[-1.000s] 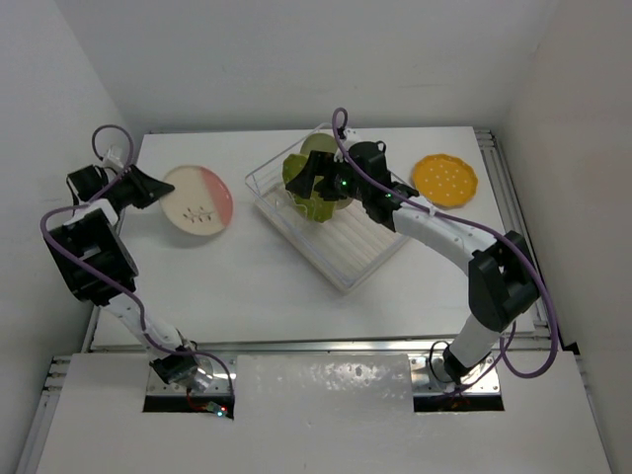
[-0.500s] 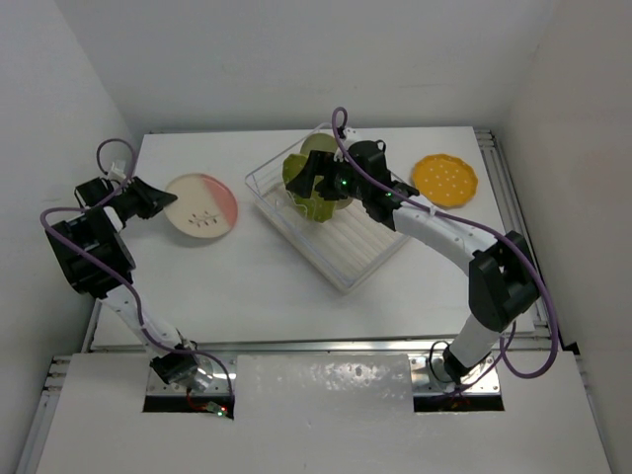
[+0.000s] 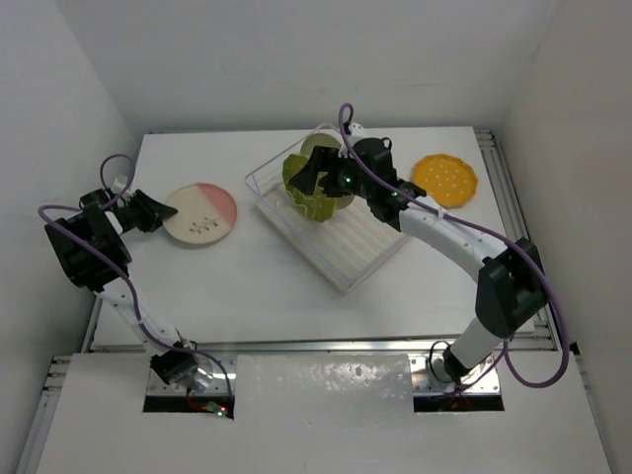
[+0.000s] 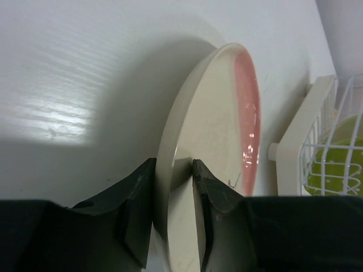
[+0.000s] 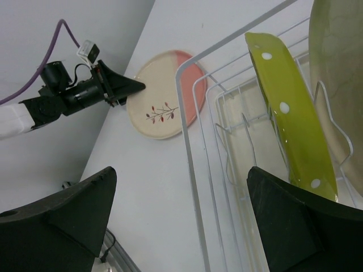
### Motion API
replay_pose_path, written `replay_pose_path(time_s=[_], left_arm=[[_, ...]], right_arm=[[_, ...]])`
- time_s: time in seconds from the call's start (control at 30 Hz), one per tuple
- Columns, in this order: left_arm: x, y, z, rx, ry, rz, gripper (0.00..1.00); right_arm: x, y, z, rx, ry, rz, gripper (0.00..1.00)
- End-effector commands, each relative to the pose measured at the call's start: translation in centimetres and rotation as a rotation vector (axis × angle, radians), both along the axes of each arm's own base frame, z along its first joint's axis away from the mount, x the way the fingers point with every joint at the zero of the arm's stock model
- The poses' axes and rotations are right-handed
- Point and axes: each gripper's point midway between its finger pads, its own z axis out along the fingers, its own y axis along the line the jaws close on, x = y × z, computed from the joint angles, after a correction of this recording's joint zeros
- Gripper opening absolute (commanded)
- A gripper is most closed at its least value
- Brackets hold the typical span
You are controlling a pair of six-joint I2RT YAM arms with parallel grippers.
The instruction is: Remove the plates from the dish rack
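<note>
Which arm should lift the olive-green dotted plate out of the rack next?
Right. The right hand is open over the dish rack, beside the olive-green plate; the left hand is away at the left side of the table, on the rim of the cream-and-pink plate.

No legible txt, labels, brand names or nos. in any view. Dark marks on cream-and-pink plate are a leafy sprig motif, not lettering. Olive-green plate has plain white dots only. White clip on purple cable too small to read.
</note>
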Motion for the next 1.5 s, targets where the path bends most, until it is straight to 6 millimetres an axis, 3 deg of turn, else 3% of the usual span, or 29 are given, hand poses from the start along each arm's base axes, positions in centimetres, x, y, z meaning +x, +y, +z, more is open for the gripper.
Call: replay_pose_path(time_s=[0.0,0.2,0.33,0.43,0.47,0.57,0.6,0.63,0.67,0.73,0.8,0.9,1.03,1.2,1.3,1.33,1.43,1.47], left_arm=[[0.6,1.9,0.3,0.07,-0.011,0.031,0.29],[-0.2,3.7,-0.5,0.179,0.07,0.098,0.46],[-0.3,4.6,0.0,0.246,0.074,0.117,0.55],[-0.2,5.1,1.0,0.285,0.062,0.111,0.61],[-0.1,5.2,1.4,0.296,0.058,0.107,0.64],[0.3,5.7,3.3,0.339,0.027,0.097,0.65],[0.6,6.0,4.3,0.366,0.01,0.089,0.65],[0.5,5.9,4.3,0.37,0.012,0.083,0.65],[0.9,6.2,5.6,0.394,-0.016,0.08,0.65],[1.3,6.4,7.2,0.431,-0.048,0.067,0.65],[1.7,6.4,9.3,0.483,-0.092,0.046,0.65],[1.8,5.6,11.7,0.601,-0.142,-0.026,0.65],[1.6,3.0,14.1,0.686,-0.193,-0.114,0.65],[1.0,1.6,14.8,0.633,-0.201,-0.131,0.65],[0.7,1.0,15.2,0.633,-0.205,-0.143,0.65],[0.7,0.8,15.5,0.638,-0.213,-0.147,0.65],[0.5,0.2,16.2,0.633,-0.226,-0.162,0.65],[0.5,0.0,16.3,0.628,-0.235,-0.17,0.65]], right_arm=[[0.4,-0.6,4.0,0.027,-0.1,-0.02,0.95],[0.3,-2.0,4.0,-0.043,-0.108,-0.053,0.95],[0.1,-3.4,4.3,-0.122,-0.14,-0.078,0.88],[0.3,-5.0,4.9,-0.222,-0.194,-0.098,0.72],[0.6,-5.7,4.9,-0.279,-0.22,-0.11,0.61],[1.8,-8.3,6.2,-0.428,-0.255,-0.185,0.43],[2.6,-9.2,6.4,-0.479,-0.244,-0.185,0.45],[3.3,-9.6,5.3,-0.501,-0.224,-0.191,0.45],[3.8,-10.2,6.2,-0.516,-0.207,-0.198,0.62],[5.7,-11.2,4.4,-0.553,-0.137,-0.199,0.73],[6.9,-11.6,4.5,-0.553,-0.119,-0.173,0.82],[8.6,-10.8,3.0,-0.553,-0.107,-0.137,0.82],[10.3,-9.5,1.1,-0.541,-0.123,-0.074,0.7],[11.1,-7.5,-1.9,-0.52,-0.094,0.031,0.63],[11.2,-7.4,-3.7,-0.515,-0.062,0.035,0.46],[11.2,-7.4,-4.0,-0.513,-0.061,0.036,0.36],[11.2,-7.8,-3.3,-0.525,-0.106,0.044,0.19],[11.2,-7.9,-2.9,-0.533,-0.127,0.047,0.09]])
